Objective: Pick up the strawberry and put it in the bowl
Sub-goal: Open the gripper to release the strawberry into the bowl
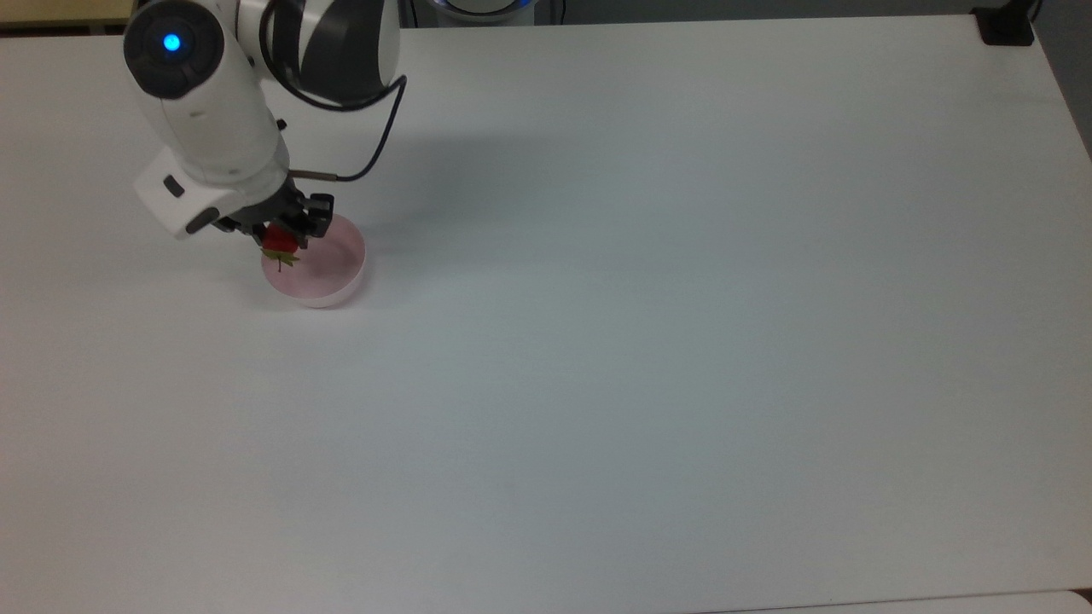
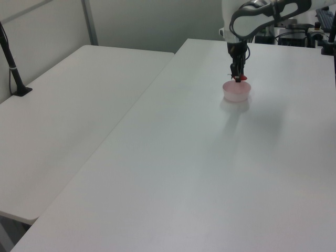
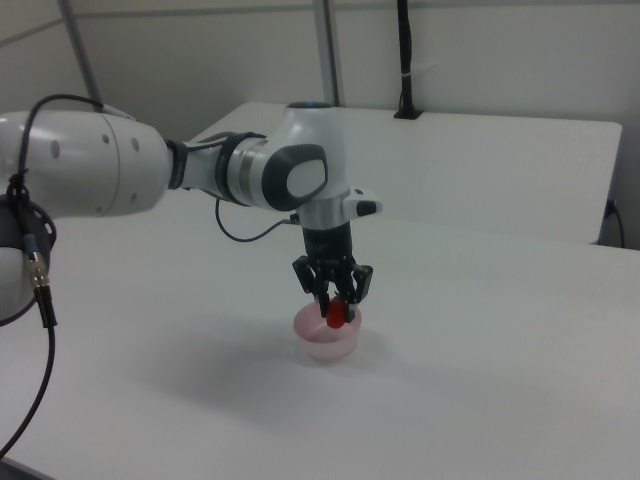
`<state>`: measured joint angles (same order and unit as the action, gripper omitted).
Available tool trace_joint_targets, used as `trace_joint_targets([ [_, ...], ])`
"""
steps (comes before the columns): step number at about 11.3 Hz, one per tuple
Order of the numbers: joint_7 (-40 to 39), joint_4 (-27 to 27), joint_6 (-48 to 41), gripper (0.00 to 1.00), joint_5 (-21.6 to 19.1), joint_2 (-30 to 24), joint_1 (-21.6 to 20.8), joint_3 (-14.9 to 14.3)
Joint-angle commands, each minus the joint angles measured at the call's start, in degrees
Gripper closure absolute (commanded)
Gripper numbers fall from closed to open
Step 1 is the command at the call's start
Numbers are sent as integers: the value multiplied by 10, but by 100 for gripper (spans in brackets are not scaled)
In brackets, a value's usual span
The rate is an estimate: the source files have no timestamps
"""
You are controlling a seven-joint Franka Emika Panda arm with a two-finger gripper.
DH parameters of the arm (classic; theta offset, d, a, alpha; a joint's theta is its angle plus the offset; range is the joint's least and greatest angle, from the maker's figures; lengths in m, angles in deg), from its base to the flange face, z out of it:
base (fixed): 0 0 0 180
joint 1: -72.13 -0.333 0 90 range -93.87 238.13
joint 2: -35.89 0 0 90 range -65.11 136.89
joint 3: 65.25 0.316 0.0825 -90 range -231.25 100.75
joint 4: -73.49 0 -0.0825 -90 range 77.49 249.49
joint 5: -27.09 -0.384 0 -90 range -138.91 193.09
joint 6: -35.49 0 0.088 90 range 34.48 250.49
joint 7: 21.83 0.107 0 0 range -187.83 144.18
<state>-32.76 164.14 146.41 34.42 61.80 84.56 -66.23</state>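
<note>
My gripper (image 1: 279, 236) is shut on the strawberry (image 1: 279, 242), a small red fruit with a green cap. It hangs over the pale pink bowl (image 1: 328, 271), near the bowl's edge at the top view's left. In the right view the strawberry (image 3: 338, 312) sits between the dark fingers (image 3: 322, 285) of the gripper (image 3: 337, 302), just above the bowl (image 3: 326, 341). In the left view the gripper (image 2: 238, 77) holds the strawberry (image 2: 239, 79) right over the bowl (image 2: 236, 92).
The bowl stands on a wide white table (image 1: 648, 341). A second white table (image 2: 68, 126) adjoins it in the left view, with a black post (image 2: 11, 63) on it. A black cable (image 1: 375, 145) loops off the arm's wrist.
</note>
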Motion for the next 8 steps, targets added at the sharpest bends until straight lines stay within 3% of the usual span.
trace_joint_targets([
  [1, 6, 12, 6, 0, 5, -13, -9, -1],
  [3, 38, 12, -2, 0, 4, -43, -15, 6],
  [8, 114, 8, -109, 0, -7, -156, -92, 0],
])
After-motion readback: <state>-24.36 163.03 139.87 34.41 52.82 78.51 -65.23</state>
